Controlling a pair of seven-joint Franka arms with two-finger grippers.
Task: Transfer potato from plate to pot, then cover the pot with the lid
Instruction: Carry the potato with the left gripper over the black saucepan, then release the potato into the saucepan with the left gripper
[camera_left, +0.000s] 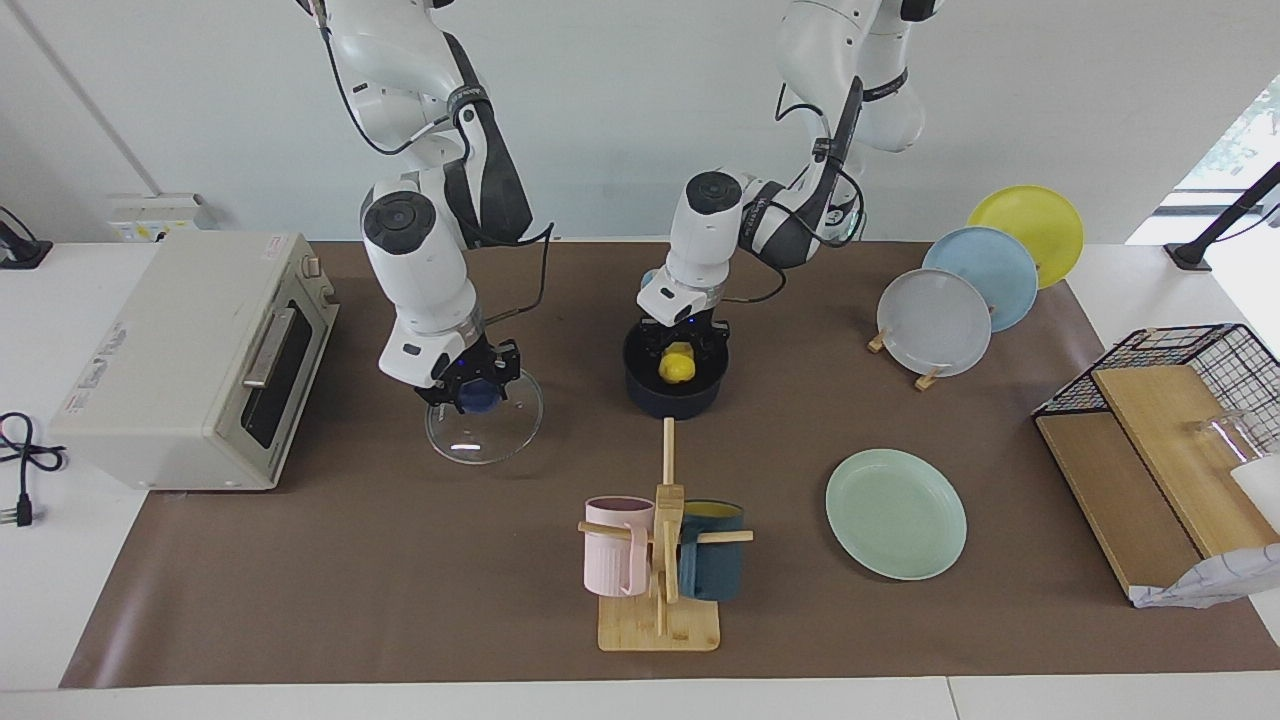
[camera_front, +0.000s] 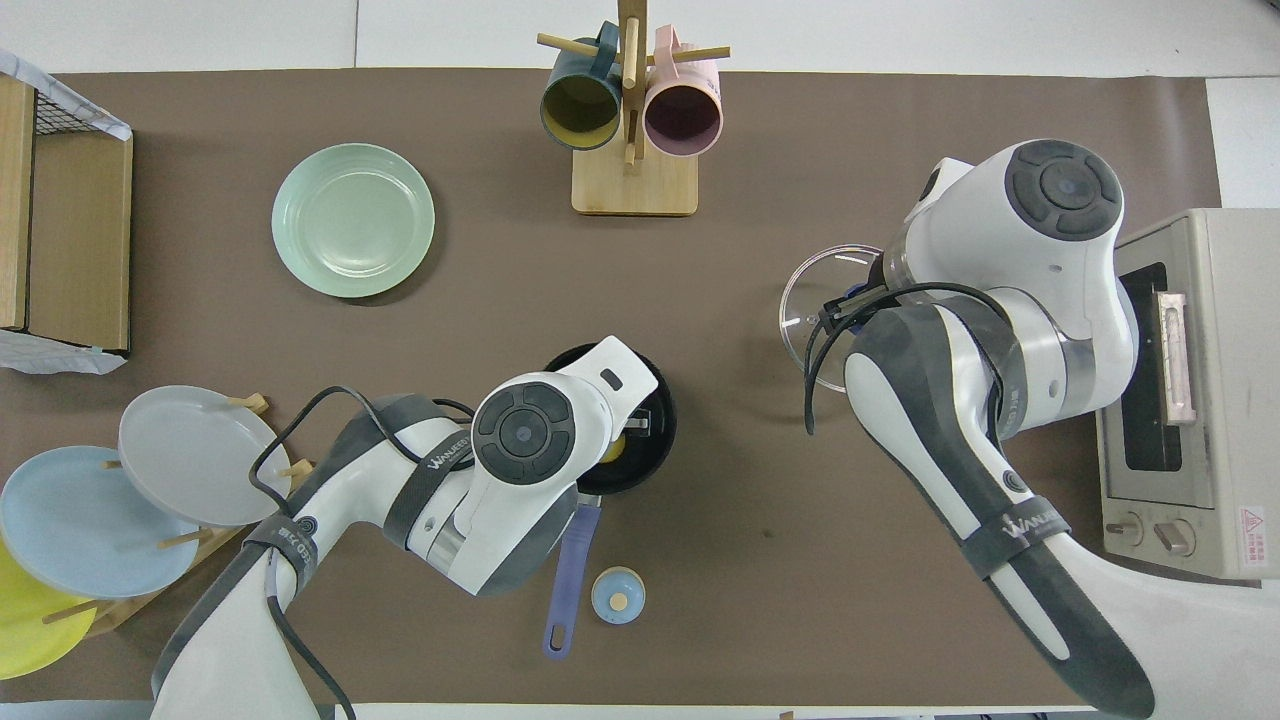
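Brown mat (camera_left: 400, 560), potato (camera_left: 677, 365) between left fingers (camera_left: 655, 350)

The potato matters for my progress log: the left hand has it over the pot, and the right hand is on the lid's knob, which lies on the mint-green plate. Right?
One slip: the lid is held up over the brown mat beside the toaster oven, not on the plate, which sits bare in the facing view. The left hand, potato, pot and right hand are as stated.

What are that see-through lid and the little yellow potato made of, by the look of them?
The lid looks like clear glass: the brown mat shows through it and it catches bright glints; its knob is opaque blue, perhaps plastic. The potato, in the left gripper over the pot, looks like glossy plastic: an even, bright yellow.
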